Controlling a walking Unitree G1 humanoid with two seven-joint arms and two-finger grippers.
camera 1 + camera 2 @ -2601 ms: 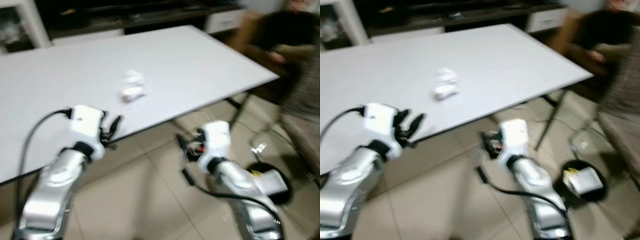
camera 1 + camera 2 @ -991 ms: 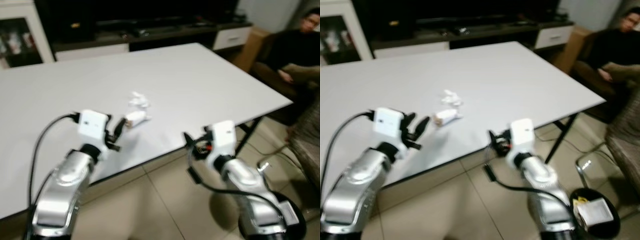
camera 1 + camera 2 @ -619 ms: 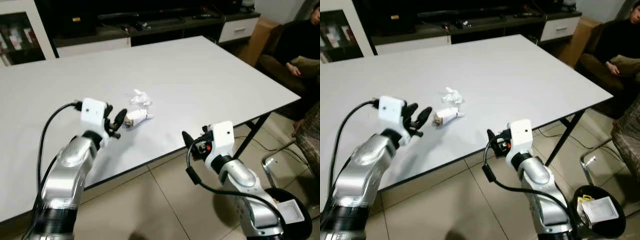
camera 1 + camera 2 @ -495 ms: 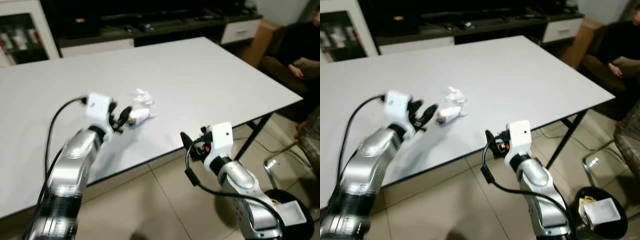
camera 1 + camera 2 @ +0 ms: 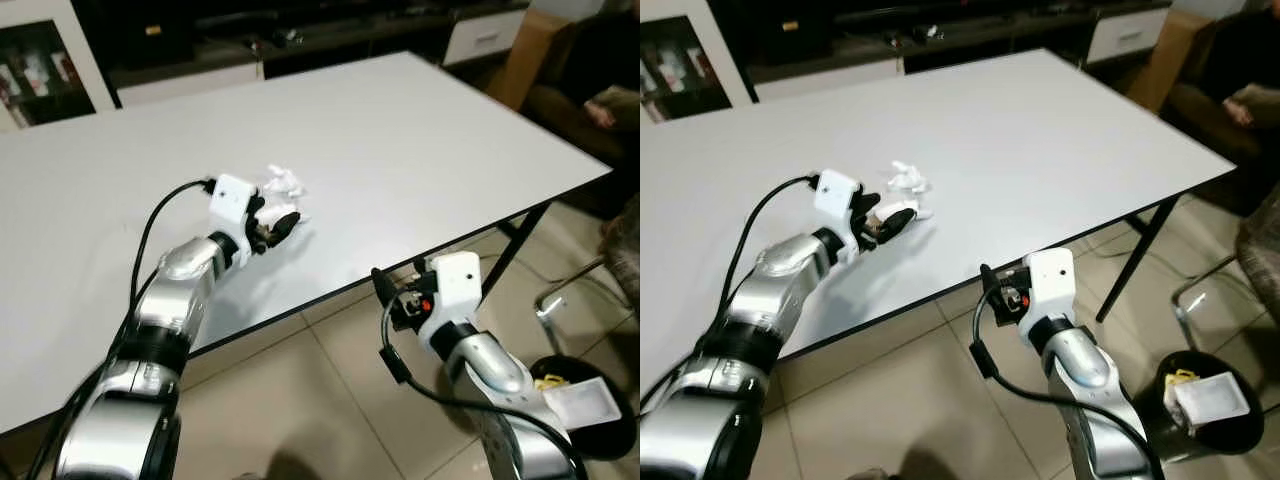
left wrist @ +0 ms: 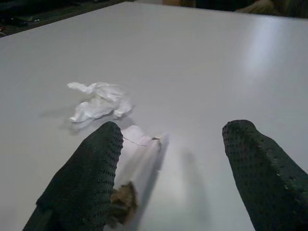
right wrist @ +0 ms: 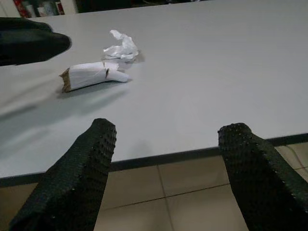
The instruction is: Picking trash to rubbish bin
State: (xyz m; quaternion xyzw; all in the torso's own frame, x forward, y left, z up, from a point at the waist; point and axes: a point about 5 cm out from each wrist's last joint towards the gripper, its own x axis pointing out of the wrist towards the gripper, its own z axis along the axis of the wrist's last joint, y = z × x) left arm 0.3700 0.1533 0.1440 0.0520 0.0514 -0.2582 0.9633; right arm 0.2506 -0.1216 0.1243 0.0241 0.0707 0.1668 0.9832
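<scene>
The roll (image 6: pixel 137 166) lies on the table (image 5: pixel 420 130), just below and ahead of our left gripper's (image 6: pixel 175 173) one finger (image 6: pixel 89 180), the other finger well clear of it; the tissue (image 6: pixel 98 101) sits just beyond the tips. With fingers spread, we should slide down and across until the roll sits between them, then close squarely. Our right gripper (image 7: pixel 166 178), fingers apart, waits at the table edge. The bin (image 5: pixel 1210 405) stands far right on the floor.

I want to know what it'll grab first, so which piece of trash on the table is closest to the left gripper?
The rolled paper tube lies just below and ahead of one finger of the left gripper; the crumpled tissue lies just beyond it.
</scene>
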